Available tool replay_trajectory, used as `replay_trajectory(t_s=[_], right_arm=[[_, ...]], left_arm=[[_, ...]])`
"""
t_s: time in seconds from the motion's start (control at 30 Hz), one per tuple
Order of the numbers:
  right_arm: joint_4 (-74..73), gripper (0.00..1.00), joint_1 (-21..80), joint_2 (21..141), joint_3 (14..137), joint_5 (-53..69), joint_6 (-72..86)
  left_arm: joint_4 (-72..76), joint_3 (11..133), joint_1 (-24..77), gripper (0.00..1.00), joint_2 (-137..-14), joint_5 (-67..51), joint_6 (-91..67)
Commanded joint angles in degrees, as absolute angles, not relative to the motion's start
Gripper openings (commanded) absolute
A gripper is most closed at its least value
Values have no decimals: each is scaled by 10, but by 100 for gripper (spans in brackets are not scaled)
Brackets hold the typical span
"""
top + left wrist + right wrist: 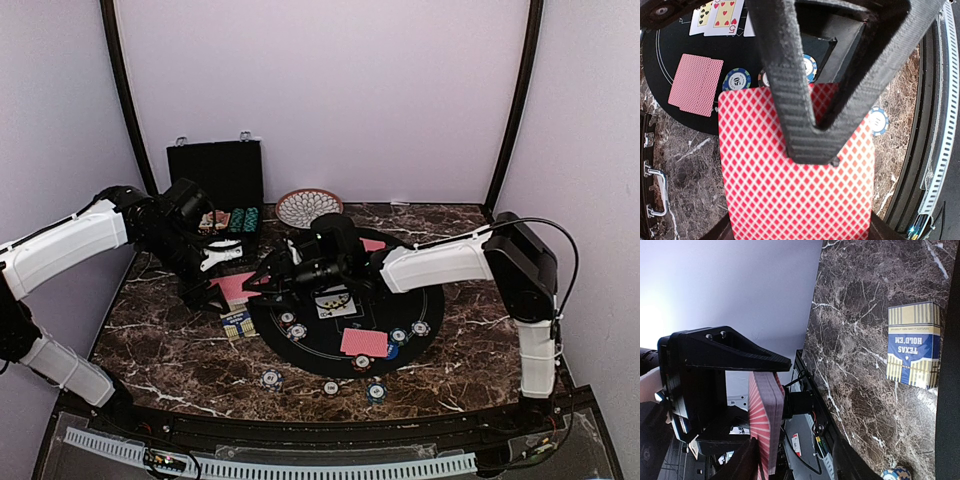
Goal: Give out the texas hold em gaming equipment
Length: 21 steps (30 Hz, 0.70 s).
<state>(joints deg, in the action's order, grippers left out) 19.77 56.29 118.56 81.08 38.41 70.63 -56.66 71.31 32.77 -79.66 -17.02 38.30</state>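
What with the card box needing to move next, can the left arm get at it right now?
Probably yes for reach: the card box lies uncovered close by the left gripper. But that gripper is shut on red-backed cards, so it likely cannot grasp the box yet.

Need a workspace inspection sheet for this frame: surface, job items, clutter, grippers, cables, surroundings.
Surface: dark marble table with a round black mat in the middle.
Job's things: red-backed deck in the left gripper; face-up cards and a face-down card on the mat; chips on mat and marble.
Clutter: card box, open black case, patterned dish.
Grippers: left gripper shut on the deck; right gripper close by the deck, jaws unclear.
Cables: black cable looping at the table's right side.
Surroundings: pale walls; nothing else seen.
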Motion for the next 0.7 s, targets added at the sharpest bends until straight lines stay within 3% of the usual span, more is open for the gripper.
replay_trajectory(t_s=[0.0,0.67], right_arm=[[195,47,558,1157,808,389,708],[216,14,556,1133,781,397,722]], left_arm=[[-560,721,327,0,-779,-173,386],[-556,709,326,0,-781,-162,387]])
